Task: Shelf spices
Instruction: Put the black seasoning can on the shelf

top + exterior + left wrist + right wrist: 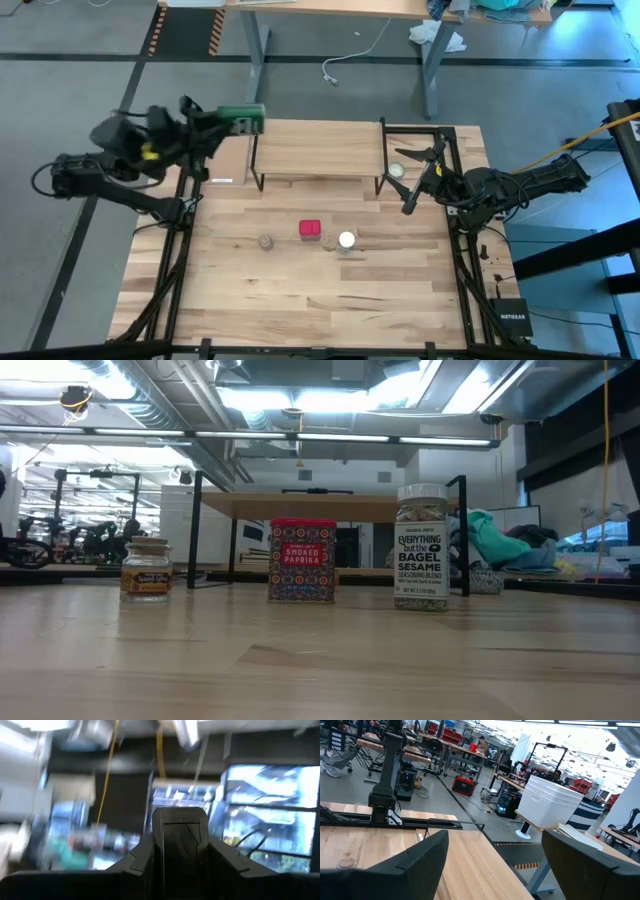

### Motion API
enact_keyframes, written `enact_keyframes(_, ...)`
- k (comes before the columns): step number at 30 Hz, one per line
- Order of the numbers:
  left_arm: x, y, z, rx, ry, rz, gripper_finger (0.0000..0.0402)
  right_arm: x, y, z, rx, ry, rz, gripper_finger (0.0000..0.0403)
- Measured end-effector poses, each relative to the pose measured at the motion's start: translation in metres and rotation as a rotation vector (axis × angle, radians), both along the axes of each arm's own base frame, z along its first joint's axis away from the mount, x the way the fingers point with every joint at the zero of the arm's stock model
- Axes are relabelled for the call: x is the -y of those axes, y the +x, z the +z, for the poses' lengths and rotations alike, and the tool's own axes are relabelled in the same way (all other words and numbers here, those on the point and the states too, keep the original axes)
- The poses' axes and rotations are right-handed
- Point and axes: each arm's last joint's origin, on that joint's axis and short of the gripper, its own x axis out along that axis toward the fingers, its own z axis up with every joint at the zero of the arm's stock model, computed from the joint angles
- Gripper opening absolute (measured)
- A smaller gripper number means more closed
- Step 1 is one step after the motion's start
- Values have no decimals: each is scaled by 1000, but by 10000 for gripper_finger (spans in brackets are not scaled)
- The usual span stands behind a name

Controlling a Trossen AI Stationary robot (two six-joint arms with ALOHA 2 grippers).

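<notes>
My left gripper (212,122) is raised over the table's far left corner, beside the shelf's left end, and is shut on the green square tin (243,118). The shelf (318,148), a light-wood board on thin black legs, stands at the table's far middle. In front of it a row stands on the tabletop: the tan-grey round jar (266,241) (146,569), the red square box (310,229) (302,560) and the clear white-lidded jar (346,240) (421,560). My right gripper (420,178) (495,845) is open by the shelf's right end and touches nothing. My left gripper has the green square tin between its two fingers (135,867), the tin's face (180,845) filling the gap. The fingers come level from the table's left. The tin sticks out past them toward the shelf, lifted clear of the table.
A short pale-topped round container stands on the tabletop by the shelf's right legs, close to my right gripper. Black frame rails (462,250) run along both table sides. Bare planks lie near the table's front edge. A desk (340,8) stands beyond the far edge.
</notes>
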Motion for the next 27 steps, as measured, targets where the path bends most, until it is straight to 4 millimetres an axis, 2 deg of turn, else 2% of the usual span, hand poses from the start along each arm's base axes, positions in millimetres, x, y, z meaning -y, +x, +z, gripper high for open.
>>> enact_keyframes(8,-13,16,-39,-270,-340,43,114,0,0,0,4,1,0,326)
enact_keyframes(14,-17,27,-72,-553,-449,57,114,0,0,0,4,1,0,326)
enact_keyframes(20,-13,58,-103,-896,-292,-104,114,0,0,1,7,2,0,326)
enact_keyframes(27,-16,111,-141,-1171,-41,-131,114,0,0,1,11,3,0,326)
